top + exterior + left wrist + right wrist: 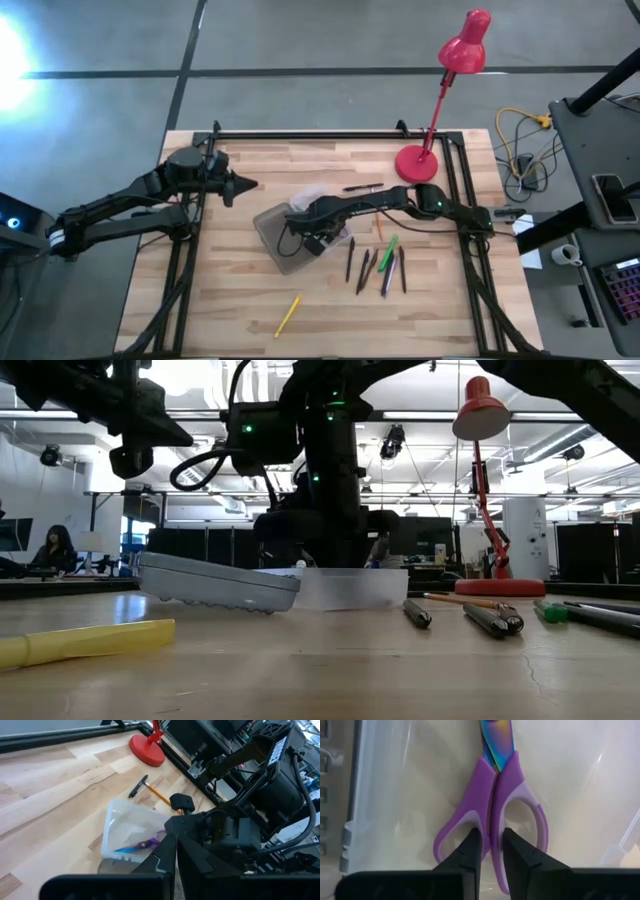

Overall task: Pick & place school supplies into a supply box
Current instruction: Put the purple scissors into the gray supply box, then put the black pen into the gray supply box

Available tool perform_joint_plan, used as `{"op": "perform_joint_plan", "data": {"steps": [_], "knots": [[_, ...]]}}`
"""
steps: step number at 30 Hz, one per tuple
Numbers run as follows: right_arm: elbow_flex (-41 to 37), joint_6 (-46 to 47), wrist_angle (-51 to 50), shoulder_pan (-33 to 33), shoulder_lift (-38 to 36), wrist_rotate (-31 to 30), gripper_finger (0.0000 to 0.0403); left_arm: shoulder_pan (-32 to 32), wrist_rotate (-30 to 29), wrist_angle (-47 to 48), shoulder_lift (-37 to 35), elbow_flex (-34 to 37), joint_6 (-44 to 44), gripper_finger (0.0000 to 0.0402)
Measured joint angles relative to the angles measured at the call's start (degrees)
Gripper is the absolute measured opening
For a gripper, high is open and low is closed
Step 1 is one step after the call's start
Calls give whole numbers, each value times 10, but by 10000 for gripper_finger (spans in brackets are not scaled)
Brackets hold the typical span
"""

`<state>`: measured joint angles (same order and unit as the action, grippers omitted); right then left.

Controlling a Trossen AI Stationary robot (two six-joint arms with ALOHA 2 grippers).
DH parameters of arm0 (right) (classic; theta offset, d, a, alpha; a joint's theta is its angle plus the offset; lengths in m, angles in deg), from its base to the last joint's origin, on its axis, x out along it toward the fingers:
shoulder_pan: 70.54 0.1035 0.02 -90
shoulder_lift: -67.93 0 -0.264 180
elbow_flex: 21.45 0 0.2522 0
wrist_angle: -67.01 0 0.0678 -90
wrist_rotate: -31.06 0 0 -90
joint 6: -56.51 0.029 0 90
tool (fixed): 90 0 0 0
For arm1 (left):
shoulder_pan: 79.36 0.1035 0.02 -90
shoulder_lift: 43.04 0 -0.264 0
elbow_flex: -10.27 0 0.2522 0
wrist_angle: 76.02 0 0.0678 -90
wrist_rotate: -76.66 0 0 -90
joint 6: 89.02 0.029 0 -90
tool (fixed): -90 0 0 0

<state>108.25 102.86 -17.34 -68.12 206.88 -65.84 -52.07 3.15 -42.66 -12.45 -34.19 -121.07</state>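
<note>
The right gripper (488, 851) sits low inside the clear half of the supply box (283, 232), its two dark fingers pinched on the inner bars of the purple-handled scissors (492, 815), where the two loops meet. The scissors lie flat on the box floor, their iridescent blades pointing straight ahead of the fingers. Close on one side of the fingers runs the ribbed greyish half with its hinge edge; on the other side the transparent wall rises, so the fingers have little room sideways and free room only upward.

The box is thin, glossy plastic with rounded corners. The scissor loops are smooth, dark purple outside and pale lilac inside.

Beyond the gripper, toward the right arm's base, a loose row of pens and pencils (377, 268) lies on the bare plank table (230, 310): dark ones, a green one and a purple one, all clear of the box. A black pen (362, 187) and an orange pencil (161, 797) lie on the side toward the red desk lamp (440, 100), whose round base stands near the table's far edge. A yellow pen (288, 314) lies alone near the front edge, well apart from the gripper.

The left gripper (243, 185) hangs over the table's left part, away from the box; its fingers are closed.

No writing can be read on anything.
</note>
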Motion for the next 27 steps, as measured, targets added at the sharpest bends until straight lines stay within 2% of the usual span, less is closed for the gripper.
{"op": "perform_joint_plan", "data": {"steps": [9,19,23,27], "knots": [[8,10,3,0,-2,-22,49,0,0,6,0,0,0,0],[12,0,1,0,-13,-25,221,0,0,6,0,0,0,0],[18,-10,2,0,-33,-31,257,0,0,6,0,0,0,0],[18,-25,-13,-1,-53,-37,272,0,0,7,3,0,4,0]]}}
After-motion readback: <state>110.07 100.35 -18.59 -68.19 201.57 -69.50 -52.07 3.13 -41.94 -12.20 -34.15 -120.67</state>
